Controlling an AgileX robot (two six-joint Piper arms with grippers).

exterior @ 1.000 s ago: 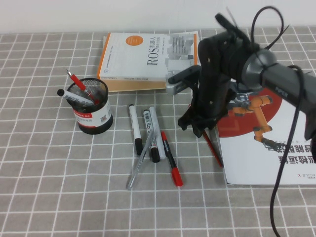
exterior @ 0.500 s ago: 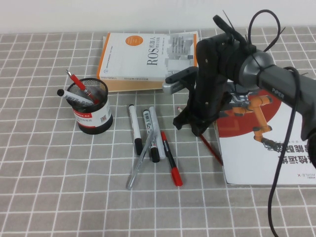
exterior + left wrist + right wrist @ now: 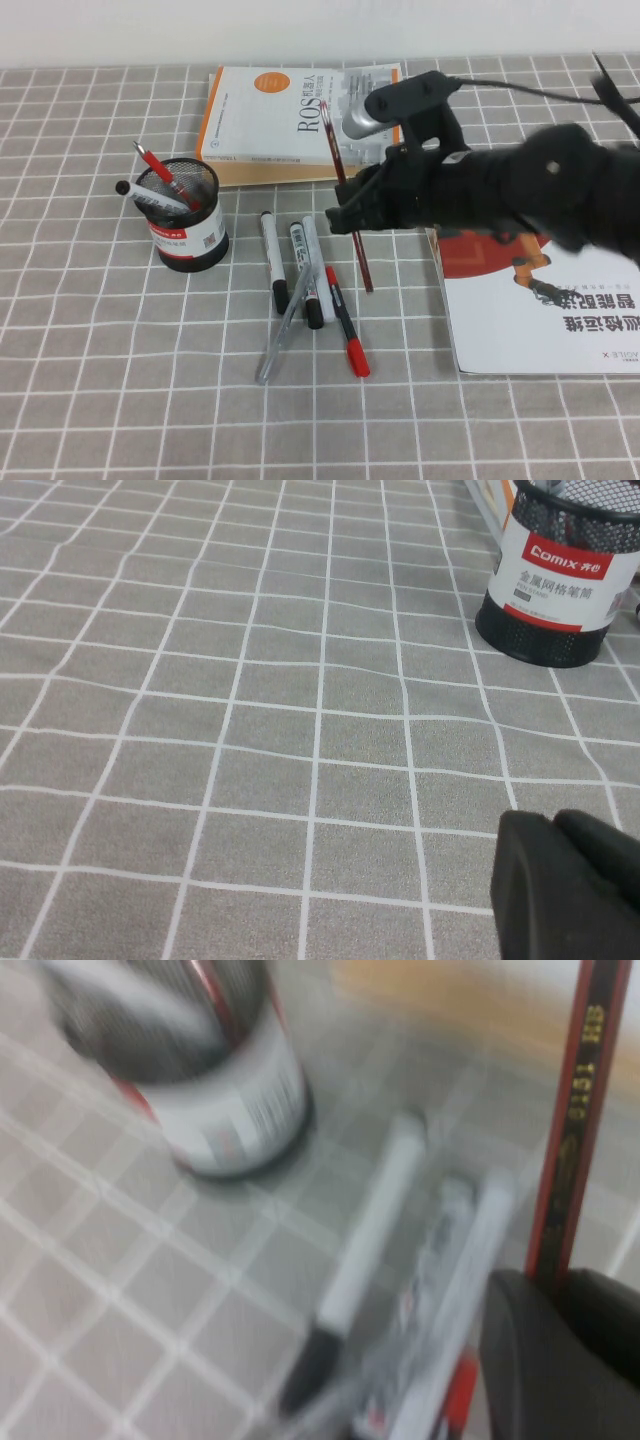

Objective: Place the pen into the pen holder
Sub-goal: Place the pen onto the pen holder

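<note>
The pen (image 3: 345, 195) is a long thin dark-red pencil, held off the table and steeply tilted, in front of the ROS book. My right gripper (image 3: 352, 216) is shut on its middle, above the loose markers. In the right wrist view the pen (image 3: 572, 1130) rises from between the dark fingers (image 3: 520, 1350). The pen holder (image 3: 190, 232), a black mesh cup with a red-and-white band, stands at the left, well apart from the pen; it also shows in both wrist views (image 3: 560, 580) (image 3: 225, 1090). My left gripper (image 3: 562, 885) is shut and empty, low over bare cloth near the holder.
The holder contains a red pen (image 3: 155, 165) and a marker. Several markers (image 3: 298, 275) and a red-capped marker (image 3: 347, 325) lie on the checked cloth right of the holder. A white ROS book (image 3: 290, 120) lies at the back. A second book (image 3: 545, 310) lies at the right.
My right arm has swung left and turned. The pen has come up off the table by the right book and now hangs tilted over the markers.
</note>
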